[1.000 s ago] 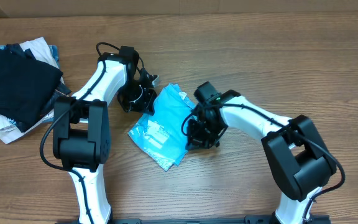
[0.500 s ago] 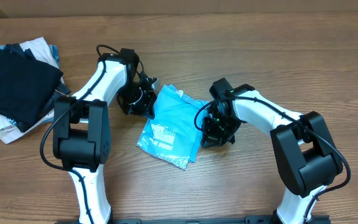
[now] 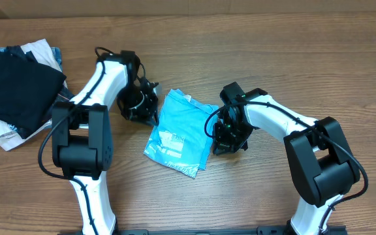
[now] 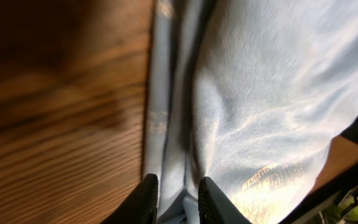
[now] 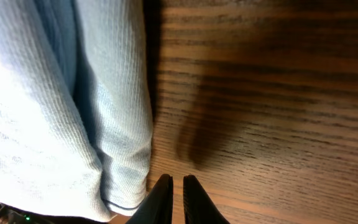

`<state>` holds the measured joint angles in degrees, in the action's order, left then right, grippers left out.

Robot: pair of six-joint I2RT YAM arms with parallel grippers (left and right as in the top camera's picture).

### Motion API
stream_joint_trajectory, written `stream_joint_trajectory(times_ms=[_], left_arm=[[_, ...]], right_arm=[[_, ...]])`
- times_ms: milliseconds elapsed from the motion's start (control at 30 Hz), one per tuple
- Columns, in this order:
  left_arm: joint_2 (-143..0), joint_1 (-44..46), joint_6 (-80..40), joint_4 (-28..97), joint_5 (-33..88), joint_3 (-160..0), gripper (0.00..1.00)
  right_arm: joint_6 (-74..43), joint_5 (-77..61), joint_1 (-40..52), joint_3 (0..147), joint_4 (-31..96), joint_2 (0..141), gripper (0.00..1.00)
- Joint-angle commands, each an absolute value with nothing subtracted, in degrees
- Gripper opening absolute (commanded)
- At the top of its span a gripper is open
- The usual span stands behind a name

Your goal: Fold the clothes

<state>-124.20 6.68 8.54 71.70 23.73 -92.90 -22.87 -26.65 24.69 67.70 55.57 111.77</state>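
The clothes, a sky-blue T-shirt [image 3: 178, 134], lie folded into a narrow slanted packet at the table's middle, white print showing near its lower end. My left gripper [image 3: 153, 117] sits at the shirt's upper left edge. In the left wrist view its fingers [image 4: 178, 200] stand slightly apart with a fold of the blue cloth [image 4: 253, 112] lying between them. My right gripper [image 3: 219, 145] rests just off the shirt's right edge. In the right wrist view its jaws [image 5: 178, 199] are nearly together over bare wood, with the shirt's hem [image 5: 55, 106] beside them to the left.
A black folded garment [image 3: 18, 88] lies on white and beige ones [image 3: 2, 137] at the far left. The wooden table [image 3: 273, 52] stretches behind and to the right of both arms.
The right gripper drew the shirt's right side rightward, flattening the packet, then stopped beside it. The left gripper has eased its jaws apart and shifted a little left.
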Motion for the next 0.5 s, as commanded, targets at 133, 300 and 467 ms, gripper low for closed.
stream_joint_trajectory(times_ms=[133,300,467], left_arm=[[-120.64,6.26,10.31,75.18,23.81,-94.96,0.25],[-120.64,7.49,10.33,74.65,23.9,-91.33,0.23],[-120.64,7.86,10.5,73.8,23.9,-86.98,0.24]], right_arm=[[-22.41,-25.5,24.47,67.53,55.46,111.79,0.11],[-22.31,-25.5,24.47,67.53,55.48,111.79,0.11],[-22.24,-25.52,24.47,67.53,55.46,111.79,0.11]])
